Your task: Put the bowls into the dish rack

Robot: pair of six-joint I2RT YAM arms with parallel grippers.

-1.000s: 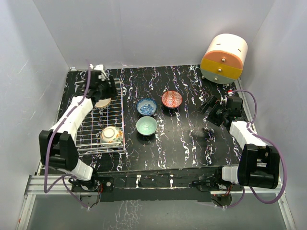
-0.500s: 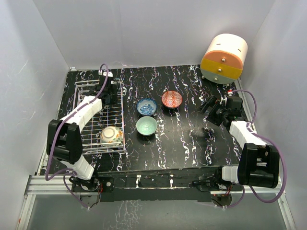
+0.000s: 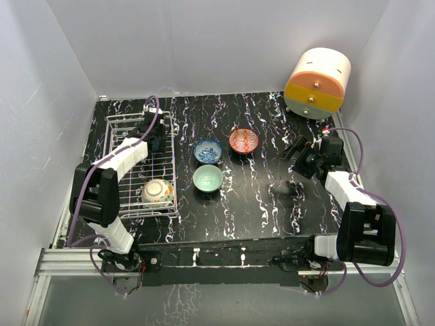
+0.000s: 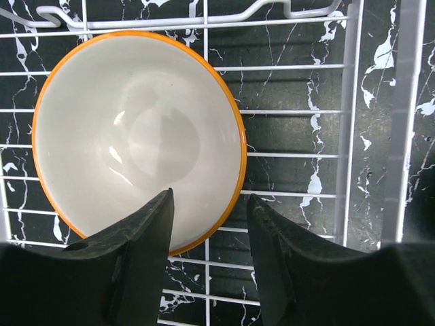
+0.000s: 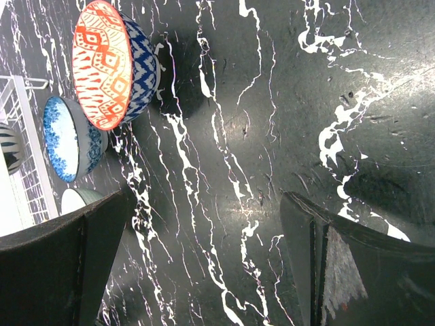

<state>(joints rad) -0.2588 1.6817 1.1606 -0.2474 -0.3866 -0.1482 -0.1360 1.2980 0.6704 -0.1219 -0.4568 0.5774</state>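
Left arm (image 3: 121, 157) being stretched across white wire dish rack (image 3: 129, 195) | left gripper (image 4: 209, 197) being held half-open, empty, above orange-rimmed cream ceramic bowl (image 4: 136, 136)

Round cream-and-orange drawer unit (image 3: 317, 83) at the far right corner of the black white-veined table (image 3: 258, 197).
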